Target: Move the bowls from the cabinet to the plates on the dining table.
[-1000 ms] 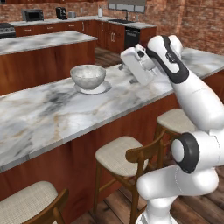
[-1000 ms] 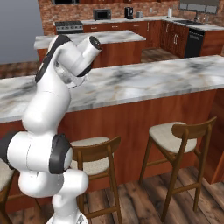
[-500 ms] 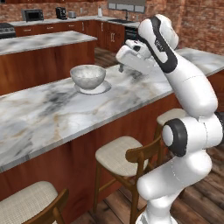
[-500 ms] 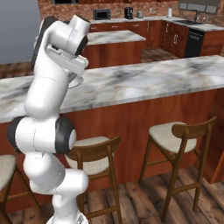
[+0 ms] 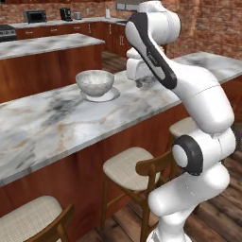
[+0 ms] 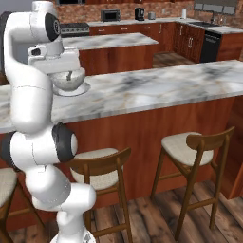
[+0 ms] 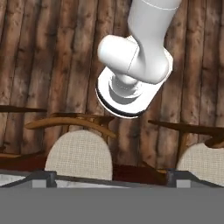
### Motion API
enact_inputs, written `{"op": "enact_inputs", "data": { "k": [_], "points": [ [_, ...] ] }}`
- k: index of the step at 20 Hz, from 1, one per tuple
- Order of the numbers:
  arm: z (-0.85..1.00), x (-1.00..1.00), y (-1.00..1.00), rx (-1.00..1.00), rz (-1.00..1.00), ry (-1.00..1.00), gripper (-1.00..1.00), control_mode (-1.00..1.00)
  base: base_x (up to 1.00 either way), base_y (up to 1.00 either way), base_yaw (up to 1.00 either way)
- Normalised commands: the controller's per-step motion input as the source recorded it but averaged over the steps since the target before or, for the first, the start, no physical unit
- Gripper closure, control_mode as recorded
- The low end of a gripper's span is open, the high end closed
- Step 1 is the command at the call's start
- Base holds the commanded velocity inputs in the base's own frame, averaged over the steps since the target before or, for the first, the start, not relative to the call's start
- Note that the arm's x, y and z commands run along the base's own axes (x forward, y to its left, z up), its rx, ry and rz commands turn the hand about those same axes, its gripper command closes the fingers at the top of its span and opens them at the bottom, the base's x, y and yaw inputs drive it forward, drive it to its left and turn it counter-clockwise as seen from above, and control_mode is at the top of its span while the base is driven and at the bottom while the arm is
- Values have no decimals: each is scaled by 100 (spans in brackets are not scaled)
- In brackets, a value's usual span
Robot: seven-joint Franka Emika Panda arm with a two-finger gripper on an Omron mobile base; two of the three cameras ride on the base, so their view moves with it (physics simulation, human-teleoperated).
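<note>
left base view: speckled bowl (image 5: 95, 83) upright on plate (image 5: 100, 96), dining table (image 5: 56, 120).

Glossy white, rounded Franka arm (image 5: 198, 99) with dark charcoal joint bands, one black ring at the elbow above the cream-cushioned wooden stool (image 5: 130, 168); bulbous white segments swell toward its base

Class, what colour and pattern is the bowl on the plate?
Pale grey-white, speckled; the bowl shows best in the left base view.

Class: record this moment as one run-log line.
bowl: on plate, dining table | gripper: open, empty, beside bowl | phase: approaching bowl
</note>
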Motion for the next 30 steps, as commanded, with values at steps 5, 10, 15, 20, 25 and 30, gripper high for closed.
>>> {"op": "enact_inputs", "data": {
  "k": [5, 10, 15, 20, 25, 30],
  "points": [
    [-5, -100, -20, -30, 33, -14, -100, -100, 0, 0, 0],
    [-22, -88, -42, -21, 31, -15, -100, -100, 0, 0, 0],
    [-28, -72, -65, -2, 26, -16, -100, -100, 0, 0, 0],
    [-8, -44, -80, 14, 11, -16, -100, -100, 0, 0, 0],
    [18, -4, -55, 41, 0, -7, -100, -100, 0, 0, 0],
    [47, 2, -7, 48, -3, 0, -100, -100, 0, 0, 0]
  ]
}}
